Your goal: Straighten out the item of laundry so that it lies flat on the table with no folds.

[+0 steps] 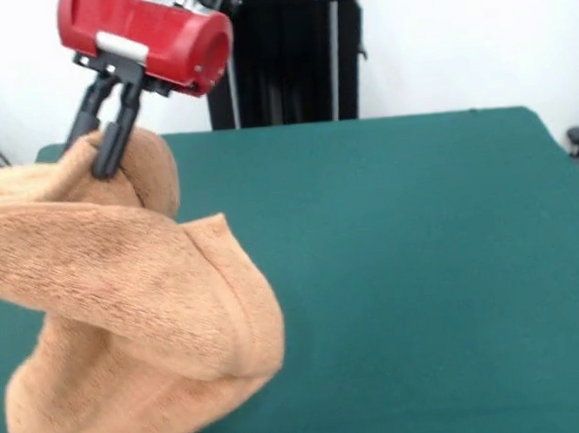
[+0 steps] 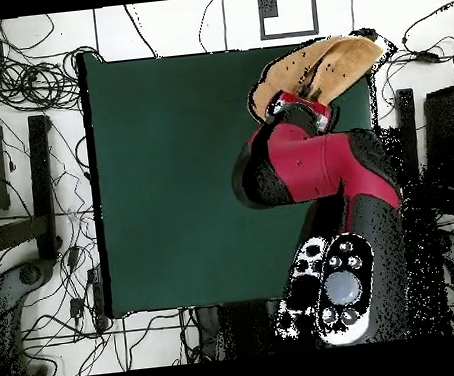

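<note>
The orange-tan towel (image 1: 138, 329) hangs bunched and folded, lifted at its upper part, with its lower bulk in the air above the green table (image 1: 424, 266) at the front view's left. My gripper (image 1: 96, 149) is shut on the towel's raised top edge, with black fingers (image 1: 113, 140) pinching the cloth. In the overhead view the towel (image 2: 324, 67) hangs at the table's (image 2: 180, 181) top right corner, and the gripper (image 2: 297, 101) sits at its lower edge, partly hidden by the red arm (image 2: 299, 163).
The robot's black pedestal (image 1: 288, 66) stands behind the table's far edge. Cables (image 2: 19, 87) and dark stands (image 2: 41, 175) lie on the floor around the table in the overhead view.
</note>
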Controlling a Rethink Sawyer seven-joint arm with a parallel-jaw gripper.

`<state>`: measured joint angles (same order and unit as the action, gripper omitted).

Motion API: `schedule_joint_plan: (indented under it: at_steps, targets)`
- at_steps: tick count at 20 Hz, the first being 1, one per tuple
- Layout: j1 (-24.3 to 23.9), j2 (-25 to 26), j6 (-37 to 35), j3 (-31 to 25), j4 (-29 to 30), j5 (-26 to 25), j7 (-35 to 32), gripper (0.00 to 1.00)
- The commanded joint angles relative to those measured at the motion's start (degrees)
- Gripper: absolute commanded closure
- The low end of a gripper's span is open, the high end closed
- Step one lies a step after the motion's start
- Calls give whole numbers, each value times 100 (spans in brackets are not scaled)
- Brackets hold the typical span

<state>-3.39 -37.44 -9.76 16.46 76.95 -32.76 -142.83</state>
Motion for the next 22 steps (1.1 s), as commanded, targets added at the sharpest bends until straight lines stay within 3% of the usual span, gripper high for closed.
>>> schedule_joint_plan:
  at_steps: [1, 12, 16, 22]
  targets:
    - [289, 213, 973, 117, 421, -168, -469, 100]
    - [184, 80, 1204, -28, 581, -3, -364, 100]
    - [165, 34, 1255, -143, 561, -270, -87, 100]
    - [675, 423, 1511, 540, 578, -272, -196, 100]
